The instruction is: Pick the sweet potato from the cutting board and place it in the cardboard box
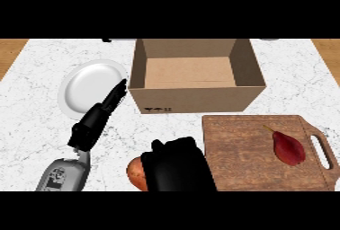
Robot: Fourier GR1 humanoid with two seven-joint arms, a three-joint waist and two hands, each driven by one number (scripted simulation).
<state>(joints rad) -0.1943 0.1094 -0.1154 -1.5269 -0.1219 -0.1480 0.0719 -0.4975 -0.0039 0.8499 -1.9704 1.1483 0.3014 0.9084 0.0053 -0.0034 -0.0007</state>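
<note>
While cardboard box (194, 74) sits bare inside, right robot hand (179, 166) curls round sweet potato (136, 174); left robot hand (100, 117) fingers straight.

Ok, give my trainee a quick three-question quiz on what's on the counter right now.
1. True or false: the sweet potato lies on the cutting board.
2. What lies on the board? A) a red pepper B) a spoon C) a cup
3. Fill in: the white plate sits to the ___ of the box.

Key:
1. False. It is off the board's left edge, under the right hand curled round it.
2. A
3. Left. The left hand reaches over it, fingers straight.
</note>
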